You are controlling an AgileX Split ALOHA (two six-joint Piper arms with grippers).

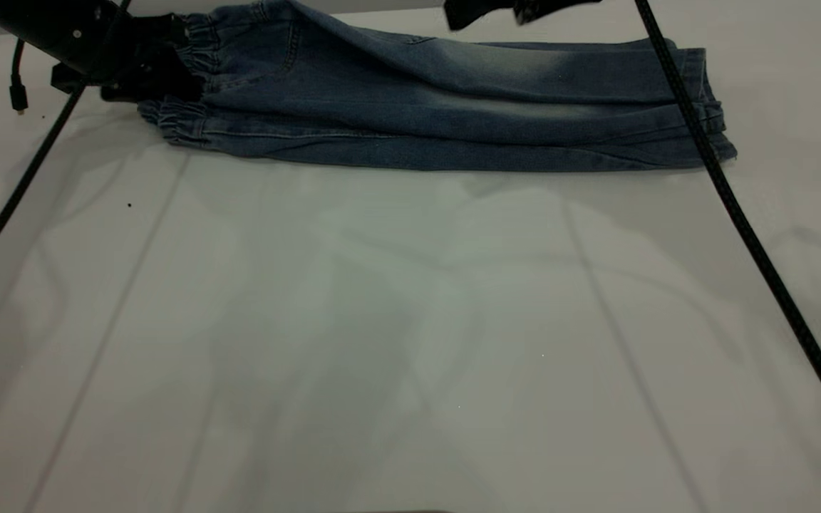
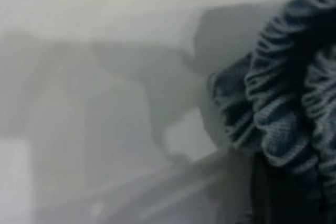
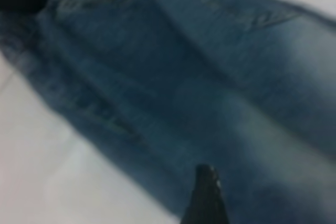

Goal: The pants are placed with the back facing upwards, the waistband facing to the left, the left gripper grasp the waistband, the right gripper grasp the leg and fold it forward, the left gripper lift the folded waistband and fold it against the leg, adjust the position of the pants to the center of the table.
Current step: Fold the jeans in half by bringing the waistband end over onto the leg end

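Lengthwise fold done: left claw (image 1: 168, 78) pinching the waistband (image 1: 193, 71), right claw (image 1: 485, 11) above the pants (image 1: 453, 107), grip can't tell; next, waistband over toward hems.

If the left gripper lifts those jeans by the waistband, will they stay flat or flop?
Likely flop: the jeans already lie folded, creased. The waistband bunches at the left gripper, so it probably stretches. Denim seems unlikely to slip.
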